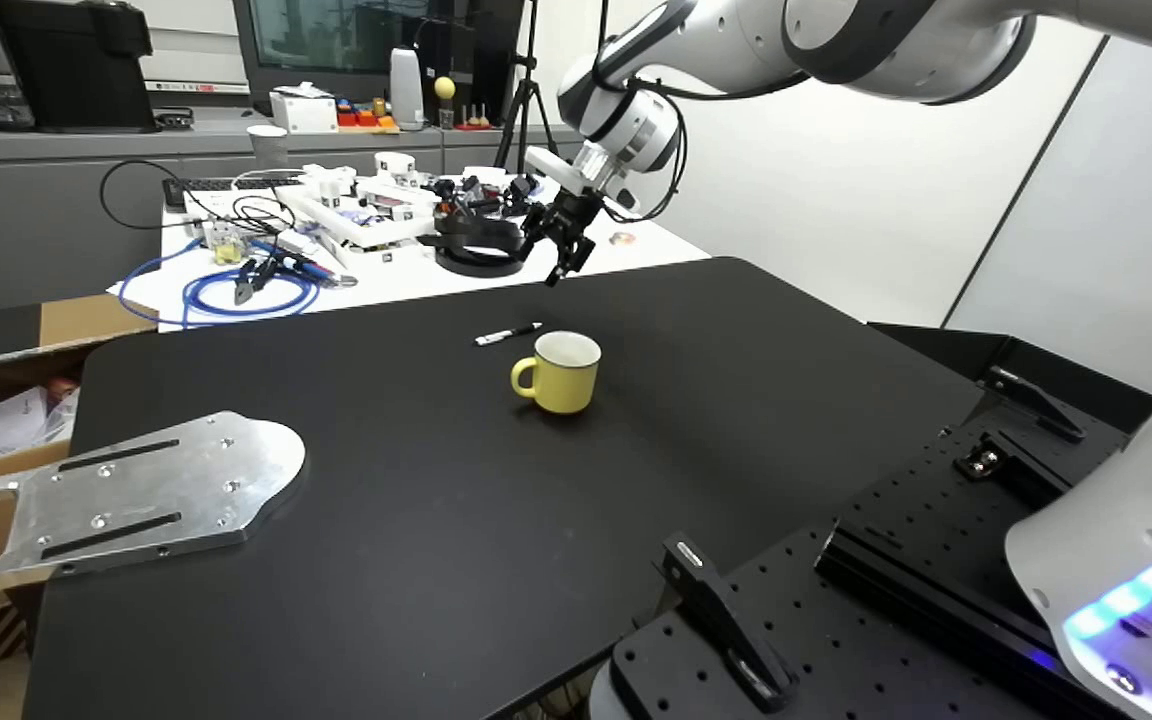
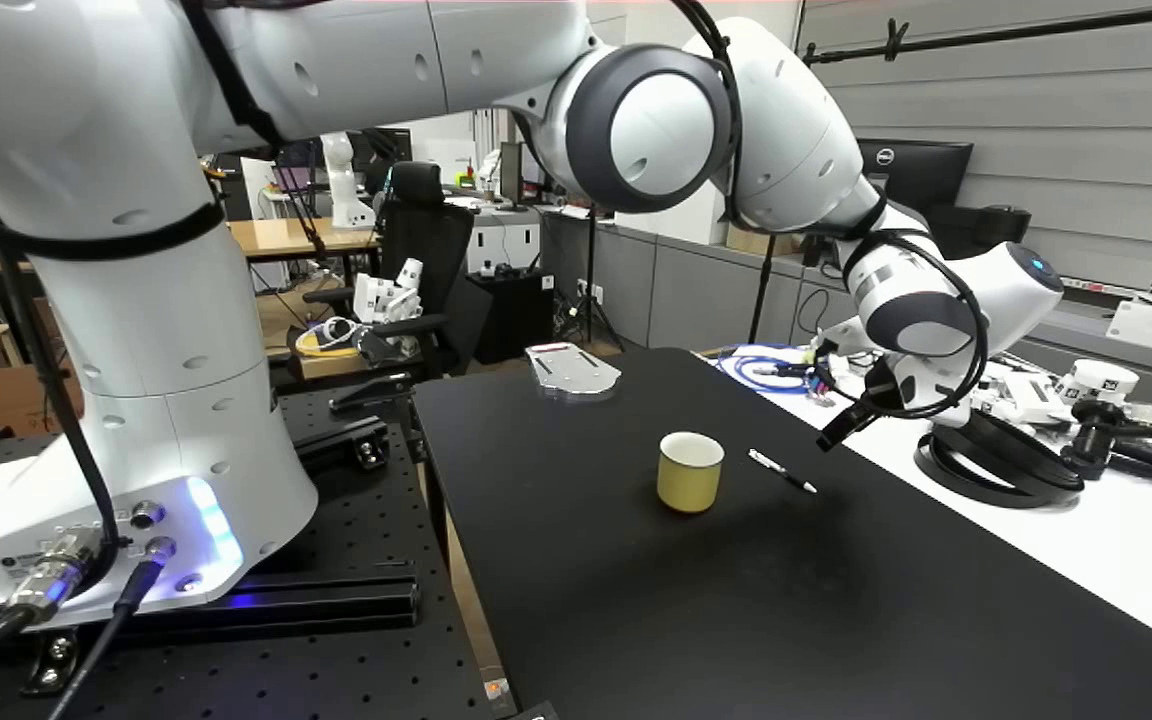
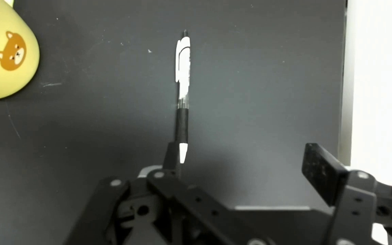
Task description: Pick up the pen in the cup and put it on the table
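Cup (image 3: 7, 61) — running off the wrist view's left edge, its handle (image 3: 9, 2) off the top. Robot arm (image 2: 656, 130) — being cropped at top in both exterior views.

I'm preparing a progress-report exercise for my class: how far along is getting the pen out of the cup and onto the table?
Done, it seems: the pen lies on the black table, beside the yellow cup rather than in it. In progress: no grasp; the hand is open, holding nothing. Left: probably just moving the hand away.
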Controlling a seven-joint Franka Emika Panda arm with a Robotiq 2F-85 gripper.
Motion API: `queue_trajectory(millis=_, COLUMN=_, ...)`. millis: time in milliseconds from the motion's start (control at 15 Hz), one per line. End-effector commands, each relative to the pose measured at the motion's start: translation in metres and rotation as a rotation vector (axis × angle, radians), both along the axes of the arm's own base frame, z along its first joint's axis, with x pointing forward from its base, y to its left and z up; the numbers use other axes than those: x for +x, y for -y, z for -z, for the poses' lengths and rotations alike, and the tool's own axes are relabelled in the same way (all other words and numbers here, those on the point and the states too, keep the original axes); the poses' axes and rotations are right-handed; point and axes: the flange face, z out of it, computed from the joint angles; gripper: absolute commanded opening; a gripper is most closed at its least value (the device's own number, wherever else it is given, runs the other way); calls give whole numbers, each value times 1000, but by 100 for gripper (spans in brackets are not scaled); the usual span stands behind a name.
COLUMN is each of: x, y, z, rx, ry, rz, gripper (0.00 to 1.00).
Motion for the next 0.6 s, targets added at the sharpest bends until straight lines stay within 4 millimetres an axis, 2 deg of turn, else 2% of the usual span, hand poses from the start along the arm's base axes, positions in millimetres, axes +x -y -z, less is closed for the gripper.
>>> queue_trajectory(millis=0, x=7, y=-1, z=-25, rx=-12, ry=-15, rz=19, gripper=100)
queue_trajectory(millis=67, x=5, y=-5, z=-26, rx=-17, ry=-30, rz=-1, gripper=100)
queue_trajectory(millis=133, x=4, y=-1, z=-14, rx=-2, ry=7, rz=-6, gripper=100)
queue_trajectory(millis=533, x=5, y=-5, z=-18, rx=-7, ry=-4, rz=-21, gripper=100)
